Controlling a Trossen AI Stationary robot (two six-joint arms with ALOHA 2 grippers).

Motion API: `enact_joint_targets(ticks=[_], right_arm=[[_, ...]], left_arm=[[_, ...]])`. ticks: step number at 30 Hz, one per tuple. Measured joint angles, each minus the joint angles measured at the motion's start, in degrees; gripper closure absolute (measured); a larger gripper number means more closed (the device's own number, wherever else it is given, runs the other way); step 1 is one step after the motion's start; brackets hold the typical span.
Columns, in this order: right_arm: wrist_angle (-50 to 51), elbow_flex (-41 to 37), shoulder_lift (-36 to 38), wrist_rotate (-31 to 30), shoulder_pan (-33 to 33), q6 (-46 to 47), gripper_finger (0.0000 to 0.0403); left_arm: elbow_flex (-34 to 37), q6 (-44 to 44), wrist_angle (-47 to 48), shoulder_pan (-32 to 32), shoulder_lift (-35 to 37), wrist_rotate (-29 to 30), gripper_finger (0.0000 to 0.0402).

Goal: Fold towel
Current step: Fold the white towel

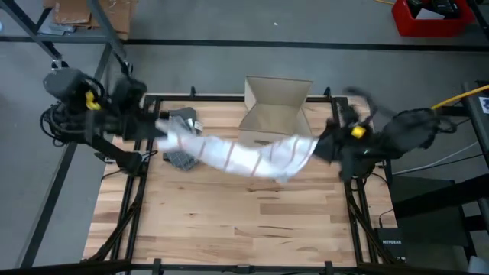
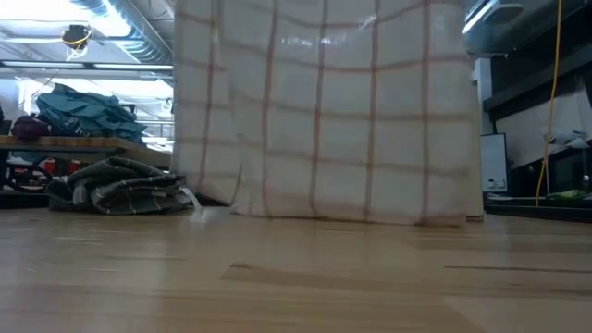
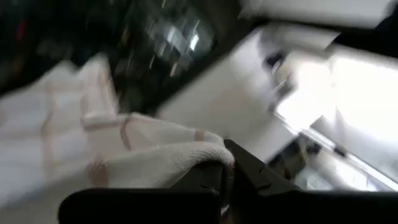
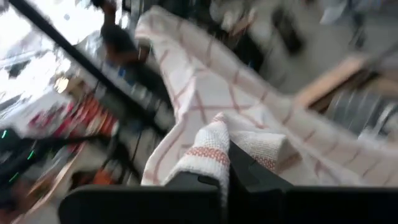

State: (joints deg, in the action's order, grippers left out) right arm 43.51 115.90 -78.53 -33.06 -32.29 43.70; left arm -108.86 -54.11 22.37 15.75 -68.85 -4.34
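Towel (image 1: 244,156) hangs in the air between the two robot hands, pulled out long like a sheet on a line. Left gripper (image 1: 158,130) is pinched shut on one top corner, and in the left wrist view its dark fingers (image 3: 214,177) bite on a bunched bit of the cloth. Right gripper (image 1: 319,147) is pinched shut on the other top corner, and its fingers (image 4: 239,165) squeeze a thick fold with red stripes. Between the two grippers the towel sags a little in the middle. Below them it drops down like a curtain, and in the low view its bottom edge looks to be touching or almost touching the wooden table (image 1: 229,221). Just beside the left gripper, on the table, lies a crumpled dark checked cloth (image 2: 120,188). Behind the towel, between the grippers, stands an open cardboard box (image 1: 276,103). I think the step in hand is holding the towel up and stretching it flat, so no fold is made yet. Next, both grippers likely need to move together, lower the towel so its bottom part lies on the bare wood, and then lay the top part over it. They must keep their hold tight and keep clear of the dark cloth and the box.
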Motion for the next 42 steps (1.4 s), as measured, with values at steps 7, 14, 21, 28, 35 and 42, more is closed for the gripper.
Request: enact_joint_targets(ticks=[7,14,21,28,35,42], right_arm=[[4.82,-0.02,-7.16,17.29,0.0,13.84,0.0403],[-0.89,-0.02,-11.85,33.67,-2.2,17.86,0.0403],[-2.93,-0.02,-13.63,35.7,-6.19,21.84,0.0403],[-3.24,-0.02,-16.26,35.67,-10.99,25.78,0.0403],[-8.38,-0.02,-21.06,31.77,-16.01,32.12,0.0402],[-19.39,-0.02,-28.18,26.06,-17.14,33.01,0.0402]], left_arm=[[0.2,-13.57,20.8,8.74,-0.01,0.01,0.0402],[0.68,-24.08,20.48,17.15,-1.42,-2.55,0.0402],[0.66,-31.2,17.42,24.81,-5.06,-3.2,0.0402],[0.66,-38.75,16.99,32.22,-10.67,-3.16,0.0401],[0.72,-40.21,13.56,40.06,-13.85,-3.32,0.0402],[0.72,-40.15,13.11,47.26,-14.74,-2.33,0.0401]])
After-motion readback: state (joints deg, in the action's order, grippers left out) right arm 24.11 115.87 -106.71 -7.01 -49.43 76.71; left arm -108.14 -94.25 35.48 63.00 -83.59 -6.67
